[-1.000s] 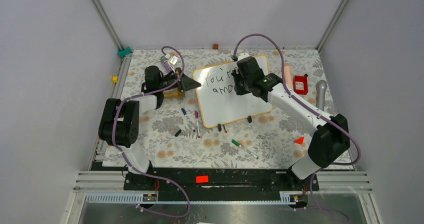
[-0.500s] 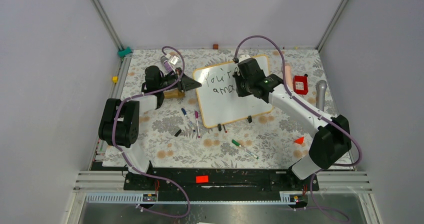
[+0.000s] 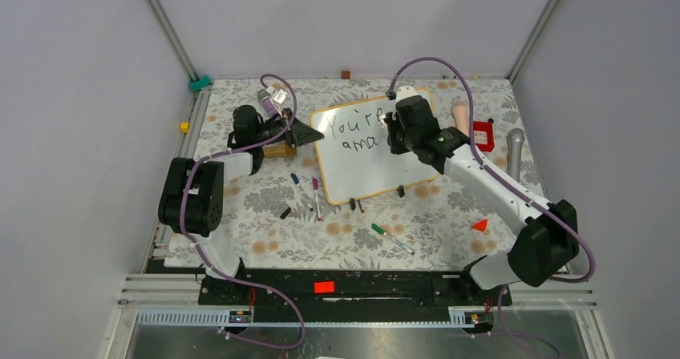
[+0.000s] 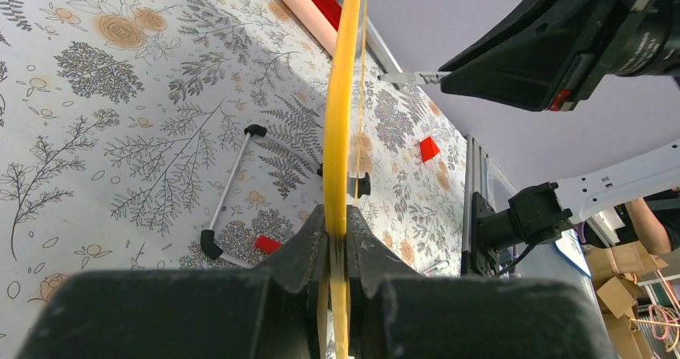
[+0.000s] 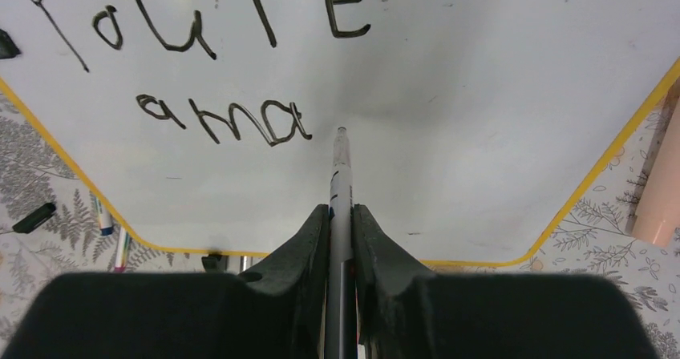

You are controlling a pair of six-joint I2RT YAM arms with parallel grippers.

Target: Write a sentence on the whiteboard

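Entry: board [image 3: 365,171], white, yellow-framed, held up tilted over the middle of the floral table [image 3: 265,215]; pinched at its left rim by the left gripper [image 4: 338,224], fingers [image 4: 309,247] shut narrow on the frame, seen edge-on in the left wrist view. Marked with the sentence [image 5: 240,120], partial: "You're" on top, "ama" beneath, second word judged unfinished. In the right gripper [image 5: 341,211], a marker [image 5: 341,175] clamped between closed fingers, barrel running straight out along them, tip set just right of the last "a" and about level with that line; touching the surface or hovering just off it, could not tell. Step in hand, judged: carrying on the second line. Best done by starting the next letter close beside the "a", on the same baseline and at the height of its neighbours; by pressing lightly and evenly, enough for a dark stroke and not enough to shove the board; by holding the left clamp steady as a brace throughout. Ample blank white noted to the right of the tip and below it, so no need to cram. Relative to the right fingers: writing up and left of the tips, bare board straight ahead, yellow rim well off to the lower right. Several loose markers [image 3: 315,199] lying beside the near-left rim, off the writing path.
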